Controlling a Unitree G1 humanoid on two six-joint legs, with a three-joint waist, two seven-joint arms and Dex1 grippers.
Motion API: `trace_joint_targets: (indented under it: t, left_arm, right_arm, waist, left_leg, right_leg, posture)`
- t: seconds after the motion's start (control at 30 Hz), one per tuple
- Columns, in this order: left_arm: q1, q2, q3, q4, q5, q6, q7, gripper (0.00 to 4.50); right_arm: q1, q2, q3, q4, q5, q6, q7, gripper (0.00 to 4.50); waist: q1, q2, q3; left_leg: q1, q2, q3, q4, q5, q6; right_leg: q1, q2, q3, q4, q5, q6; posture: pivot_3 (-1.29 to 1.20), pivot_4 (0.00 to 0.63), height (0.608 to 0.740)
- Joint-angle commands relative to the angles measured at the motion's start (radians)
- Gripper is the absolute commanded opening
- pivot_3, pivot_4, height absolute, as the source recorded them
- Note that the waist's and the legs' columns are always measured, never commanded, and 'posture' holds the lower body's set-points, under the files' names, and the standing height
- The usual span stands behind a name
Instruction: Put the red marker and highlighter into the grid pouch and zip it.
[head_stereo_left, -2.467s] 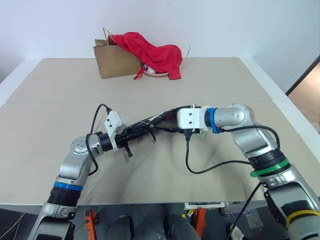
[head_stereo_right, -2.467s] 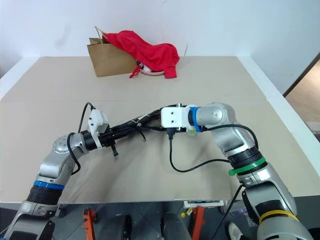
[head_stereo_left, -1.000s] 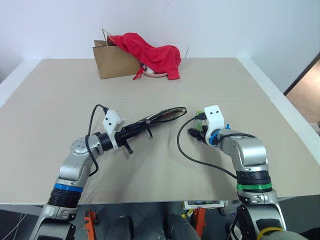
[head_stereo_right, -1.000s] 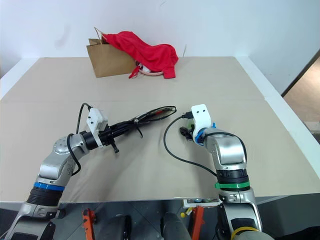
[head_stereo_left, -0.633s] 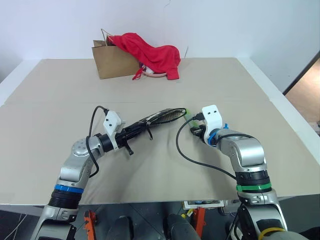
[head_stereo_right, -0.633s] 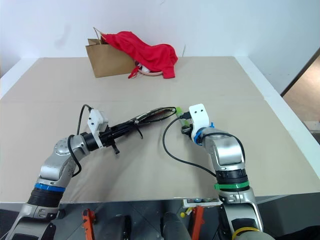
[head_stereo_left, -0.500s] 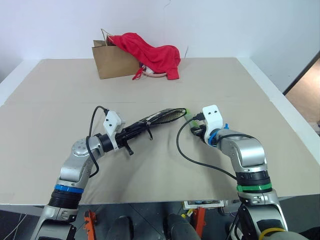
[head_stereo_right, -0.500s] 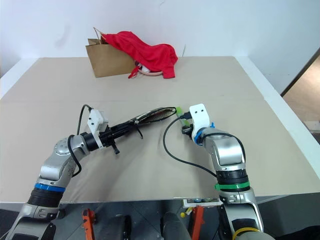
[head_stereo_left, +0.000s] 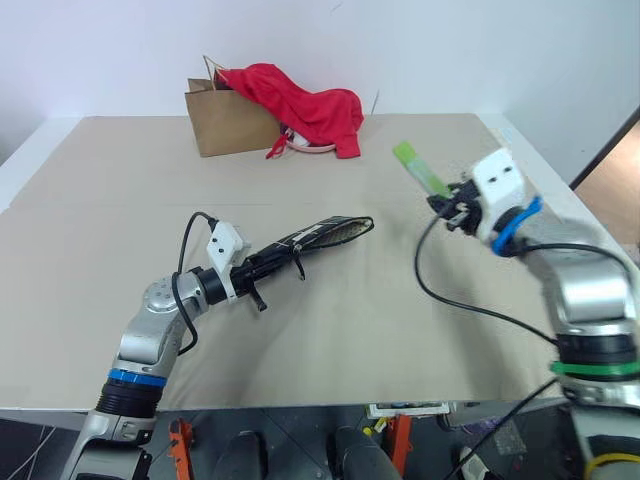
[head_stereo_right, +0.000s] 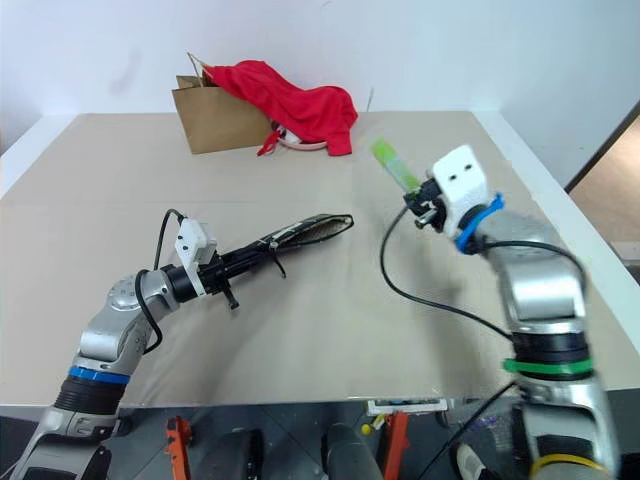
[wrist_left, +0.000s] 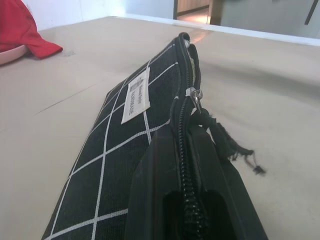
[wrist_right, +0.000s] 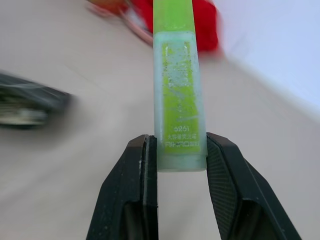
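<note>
1. Right gripper (wrist_right: 176, 165): we are pinching the highlighter (head_stereo_left: 421, 169) by its lower end between both fingers. A second ago this gripper was low over the tabletop beside the pouch mouth; now we are carrying the highlighter high, toward the right edge of the tabletop, its far end tilting up and back.

2. Left gripper (wrist_left: 186, 210): we are keeping the fingers pressed together on the zipper edge of the grid pouch (head_stereo_left: 318, 235), in the same place as a second ago. The pouch is stretching out from the fingers over the middle of the tabletop, its far end sitting near the tabletop.

3. Red marker: we are not making it out on the tabletop; we judge it may already be inside the pouch, but cannot tell.

4. Paper bag (head_stereo_left: 225, 122) with red cloth (head_stereo_left: 300, 105): resting at the far edge, unchanged.

5. Meaning for the task: the highlighter is now picked up and clear of the tabletop. We judge the next step is bringing it back to the pouch opening and slipping it in; zipping is not yet done.
</note>
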Motion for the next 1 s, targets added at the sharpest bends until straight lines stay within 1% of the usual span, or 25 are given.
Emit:
trace_joint_targets:
  t: [0.03, 0.13, 0.2, 0.4, 0.6, 0.77, 1.0]
  left_arm:
    - [-0.012, 0.005, 0.010, -0.038, -0.010, 0.002, -0.006, 0.00]
    - [-0.019, 0.001, 0.012, -0.039, -0.017, 0.005, -0.008, 0.00]
    - [-0.025, -0.001, 0.012, -0.043, -0.024, 0.009, -0.012, 0.00]
    - [-0.028, -0.003, 0.008, -0.065, -0.039, 0.020, -0.025, 0.00]
    - [-0.026, -0.004, 0.007, -0.082, -0.050, 0.022, -0.044, 0.00]
    - [-0.020, 0.004, -0.010, -0.074, -0.031, -0.001, -0.074, 0.00]
    - [-0.018, 0.007, -0.028, -0.051, -0.003, -0.037, -0.099, 0.00]
  right_arm:
    - [0.066, -0.125, 0.001, -0.129, 0.074, -0.056, 0.213, 0.97]
    - [0.097, -0.203, 0.033, -0.153, 0.058, -0.082, 0.286, 0.97]
    - [0.092, -0.224, 0.073, -0.140, 0.015, -0.119, 0.295, 0.97]
    - [0.040, -0.196, 0.163, -0.055, -0.081, -0.187, 0.271, 0.97]
    - [0.030, -0.183, 0.175, -0.023, -0.100, -0.214, 0.289, 0.97]
    - [0.016, -0.186, 0.187, 0.003, -0.122, -0.236, 0.304, 0.97]
    - [-0.048, -0.179, 0.199, 0.066, -0.150, -0.265, 0.324, 0.97]
  waist:
    - [0.000, 0.000, 0.000]
    - [-0.001, 0.000, 0.000]
    - [-0.001, 0.000, 0.000]
    - [0.000, -0.001, 0.000]
    - [0.003, -0.001, 0.000]
    - [0.002, -0.001, 0.000]
    - [0.002, 0.000, 0.000]
  left_leg:
    - [0.000, 0.000, 0.000, 0.000, -0.001, 0.001]
    - [0.000, 0.000, 0.001, 0.000, -0.001, 0.001]
    - [0.001, 0.000, 0.001, 0.002, -0.001, 0.001]
    - [0.001, 0.000, 0.002, 0.003, 0.001, -0.001]
    - [0.000, 0.000, 0.002, 0.002, 0.001, -0.001]
    - [0.000, -0.001, 0.002, 0.002, 0.001, -0.001]
    - [0.001, 0.000, 0.002, 0.002, 0.001, -0.002]
  right_leg:
    - [0.000, 0.000, 0.000, 0.000, 0.000, 0.000]
    - [0.000, -0.001, 0.001, 0.000, 0.000, 0.000]
    - [0.000, -0.001, 0.001, 0.000, 0.000, 0.000]
    - [0.001, -0.001, 0.001, 0.000, 0.002, 0.000]
    - [0.000, -0.001, 0.001, 0.000, 0.001, 0.000]
    - [0.000, -0.001, 0.001, 0.000, 0.001, 0.000]
    - [0.000, -0.001, 0.001, 0.000, 0.001, 0.000]
  posture:
    - [0.00, 0.150, 0.740]
    - [0.00, 0.150, 0.740]
    - [0.00, 0.150, 0.740]
    - [0.00, 0.150, 0.740]
    - [0.00, 0.150, 0.740]
    - [0.00, 0.150, 0.740]
    - [0.00, 0.150, 0.740]
